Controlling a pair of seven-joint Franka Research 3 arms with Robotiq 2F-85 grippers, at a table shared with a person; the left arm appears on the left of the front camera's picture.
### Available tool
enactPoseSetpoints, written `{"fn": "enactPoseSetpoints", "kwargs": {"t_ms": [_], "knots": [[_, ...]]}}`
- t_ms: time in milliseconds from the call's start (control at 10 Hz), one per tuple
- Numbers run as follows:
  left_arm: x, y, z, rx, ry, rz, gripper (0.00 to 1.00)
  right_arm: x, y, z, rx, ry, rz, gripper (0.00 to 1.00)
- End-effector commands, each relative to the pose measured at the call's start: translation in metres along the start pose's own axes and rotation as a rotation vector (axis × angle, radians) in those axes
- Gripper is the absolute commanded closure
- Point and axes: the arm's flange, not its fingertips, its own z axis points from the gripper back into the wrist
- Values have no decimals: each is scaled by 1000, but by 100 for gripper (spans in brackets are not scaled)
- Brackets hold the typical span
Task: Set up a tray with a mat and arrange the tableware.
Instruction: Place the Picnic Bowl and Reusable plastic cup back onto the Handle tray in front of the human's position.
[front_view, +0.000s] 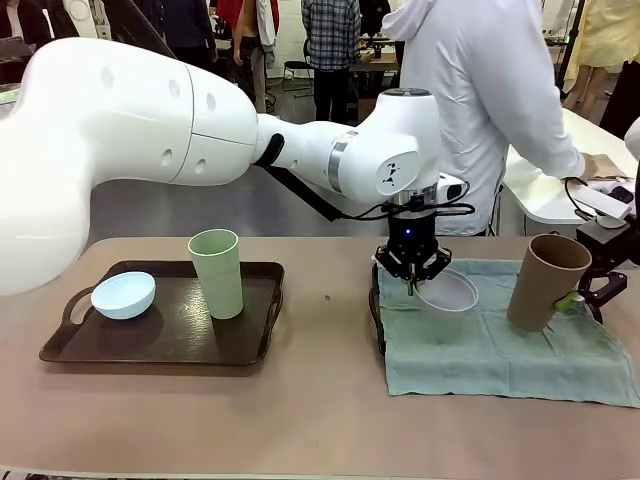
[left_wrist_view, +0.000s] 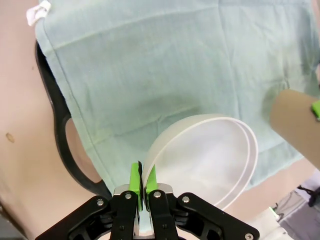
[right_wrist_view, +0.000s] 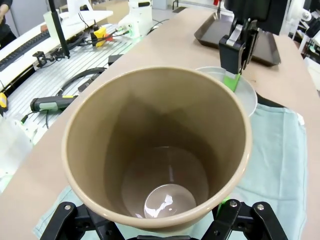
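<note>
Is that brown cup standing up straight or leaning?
Leaning: the brown tumbler tilts, mouth toward the picture's right, its base over the green mat, gripped by the right gripper.

the left arm (front_view: 150, 110) is white and glossy, made of thick round parts with small round dimples. a black seam (front_view: 268, 150) sits between two parts, and after it comes a silver ring (front_view: 338, 160). the wrist has a small black logo (front_view: 390, 172). a black cable (front_view: 310, 197) goes under the arm. a blue light (front_view: 408, 238) shines above the left gripper (front_view: 411, 287), which is black with green pads (left_wrist_view: 134, 177) and silver screws (left_wrist_view: 100, 202). the right gripper (front_view: 580, 297) is also black with a green pad. the person (front_view: 480, 100) wears a white coat with long sleeves.
</note>
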Motion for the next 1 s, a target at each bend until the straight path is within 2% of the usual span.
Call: {"fn": "enactPoseSetpoints", "kwargs": {"t_ms": [0,500,600,700,800,900], "knots": [[3,3,-10,24,-23,-18,96,-2,2,-7,-4,26,-27,15],[8,15,-18,-19,-20,-21,96,-13,-5,-10,7,5,-61,15],[9,17,-20,-19,-13,-21,60,-15,-5,-9,12,1,-64,15],[9,18,-24,-17,-1,-20,36,-16,-5,-9,18,-1,-74,0],[9,18,-26,-15,9,-21,1,-16,-4,-8,20,-3,-77,0],[9,19,-28,-15,20,-17,0,-18,-4,-8,18,-6,-84,0]]}}
